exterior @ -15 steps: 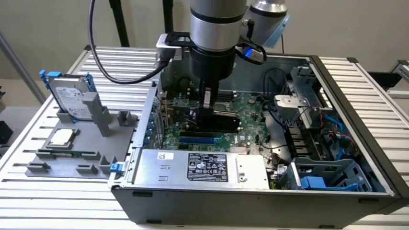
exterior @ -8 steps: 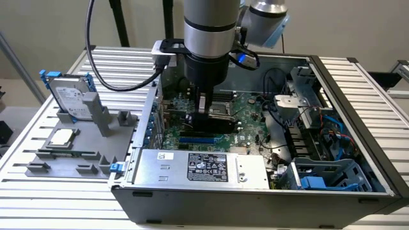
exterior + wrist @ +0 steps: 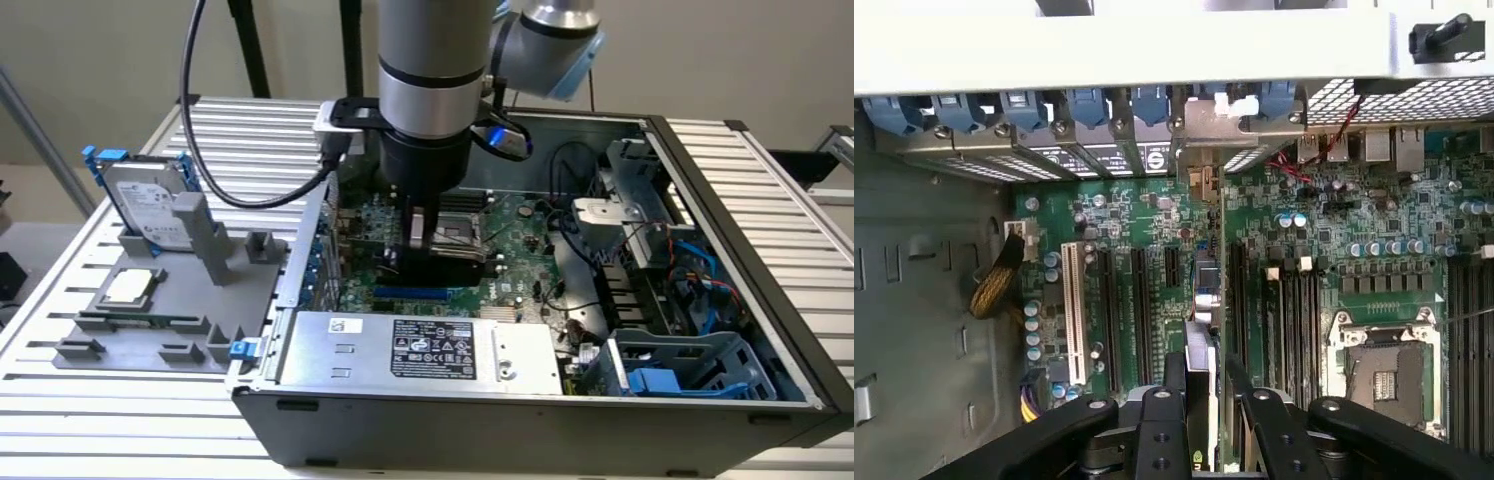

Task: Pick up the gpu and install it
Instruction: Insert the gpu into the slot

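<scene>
above motherboard (image 3: 1154, 240), gripper (image 3: 1202, 400) clamping gpu (image 3: 1202, 300)

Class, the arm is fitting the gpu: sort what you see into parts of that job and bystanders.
Job: gripper, shut on the gpu; motherboard beneath it.
Lying about: hard drive, grey holder, power supply.

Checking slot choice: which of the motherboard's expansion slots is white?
The long white slot, nearest the yellow cable bundle. Most of the other slots are black; the gripper holds the gpu edge-on above them.
</scene>
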You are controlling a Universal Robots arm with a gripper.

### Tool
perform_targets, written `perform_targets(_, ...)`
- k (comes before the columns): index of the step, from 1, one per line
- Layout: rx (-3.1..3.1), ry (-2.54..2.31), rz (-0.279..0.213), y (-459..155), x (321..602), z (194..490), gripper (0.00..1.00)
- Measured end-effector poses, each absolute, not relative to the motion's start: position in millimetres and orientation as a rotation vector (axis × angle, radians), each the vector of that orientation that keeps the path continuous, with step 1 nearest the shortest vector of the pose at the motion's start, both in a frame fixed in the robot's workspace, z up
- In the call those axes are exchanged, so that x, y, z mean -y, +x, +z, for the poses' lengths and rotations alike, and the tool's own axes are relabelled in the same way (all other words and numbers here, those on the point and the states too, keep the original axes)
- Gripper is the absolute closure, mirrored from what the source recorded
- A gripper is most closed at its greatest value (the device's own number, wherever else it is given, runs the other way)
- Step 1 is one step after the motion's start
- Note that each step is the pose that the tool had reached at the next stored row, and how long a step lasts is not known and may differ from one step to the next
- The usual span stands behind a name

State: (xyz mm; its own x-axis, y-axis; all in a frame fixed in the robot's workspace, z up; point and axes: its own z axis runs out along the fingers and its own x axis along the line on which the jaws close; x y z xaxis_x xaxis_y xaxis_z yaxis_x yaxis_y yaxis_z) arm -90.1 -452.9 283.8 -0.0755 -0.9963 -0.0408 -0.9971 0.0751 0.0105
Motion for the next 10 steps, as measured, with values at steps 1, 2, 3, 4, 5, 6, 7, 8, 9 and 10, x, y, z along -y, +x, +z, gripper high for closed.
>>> perform_targets(1, -2.285, -2.122, 0.055, -90.6, 452.9, 281.8, 1.0)
perform_targets(2, -2.283, -2.124, 0.056, -91.2, 452.9, 280.1, 1.0)
perform_targets(3, -2.28, -2.126, 0.057, -91.7, 452.9, 278.6, 1.0)
perform_targets(4, -2.277, -2.128, 0.058, -92.5, 452.9, 277.4, 1.0)
perform_targets(5, -2.274, -2.13, 0.059, -93.2, 452.9, 276.3, 1.0)
perform_targets(6, -2.272, -2.132, 0.06, -93.7, 452.9, 275.4, 1.0)
perform_targets(7, -2.27, -2.134, 0.061, -93.7, 452.9, 274.7, 1.0)
perform_targets(8, -2.269, -2.135, 0.061, -93.8, 452.9, 274.3, 1.0)
perform_targets(9, -2.267, -2.136, 0.062, -93.8, 452.9, 273.7, 1.0)
perform_targets(10, -2.266, -2.137, 0.062, -93.8, 452.9, 272.9, 1.0)
